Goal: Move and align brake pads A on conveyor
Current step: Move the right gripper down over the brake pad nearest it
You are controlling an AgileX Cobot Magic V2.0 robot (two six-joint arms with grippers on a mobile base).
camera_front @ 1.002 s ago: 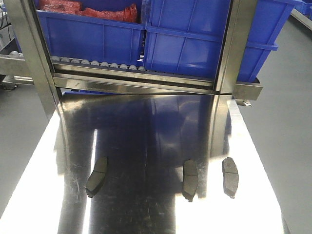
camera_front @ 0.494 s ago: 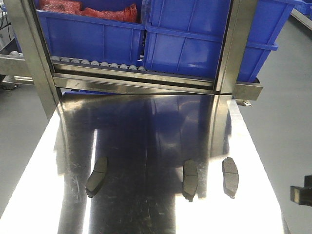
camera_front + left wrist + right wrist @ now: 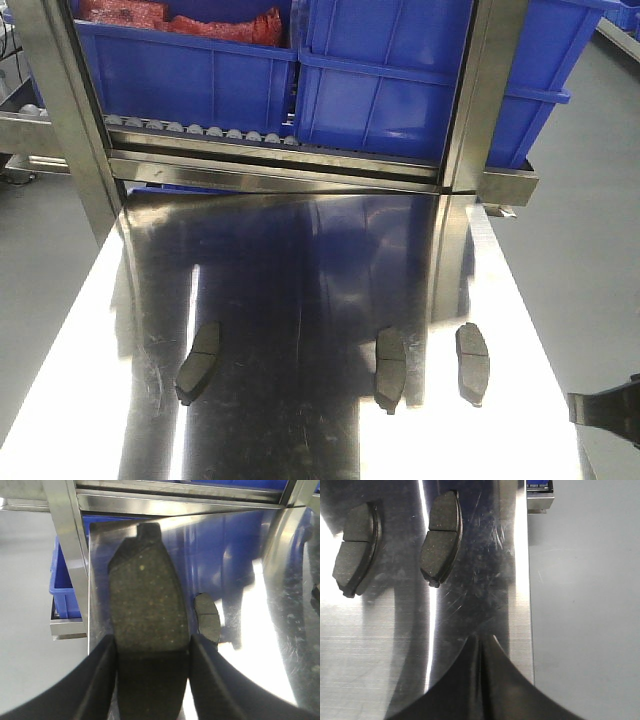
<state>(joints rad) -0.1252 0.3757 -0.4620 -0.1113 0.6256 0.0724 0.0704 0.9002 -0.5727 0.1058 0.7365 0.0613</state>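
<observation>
**One Brake Pad Being Held in Left Gripper; Three Lying on Conveyor**

The left gripper [image 3: 152,647] is being observed clamped on the held brake pad [image 3: 147,595]. The fingers [image 3: 102,675] are pressing on its two long edges near the lower end. The pad is thus being carried lengthwise, friction face towards the wrist camera, above the left margin of the conveyor [image 3: 300,260]. This hold is judged to be leaving the far end free, so that the pad can be laid down in line.

The right gripper [image 3: 481,642] is being held with its fingers together and nothing between them. It is being positioned over the right margin of the conveyor, near the right pad [image 3: 473,362]; a reach for that pad is judged likely.

Three pads are lying flat on the steel conveyor. The left pad [image 3: 198,362] is being seen skewed and well apart from the middle pad [image 3: 389,370], which is lying near the right pad. They are not being presented in one line.

The conveyor is being shown with three pads already on it. Blue bins [image 3: 400,90] are being stored on the roller track [image 3: 200,132] at the far end.
</observation>
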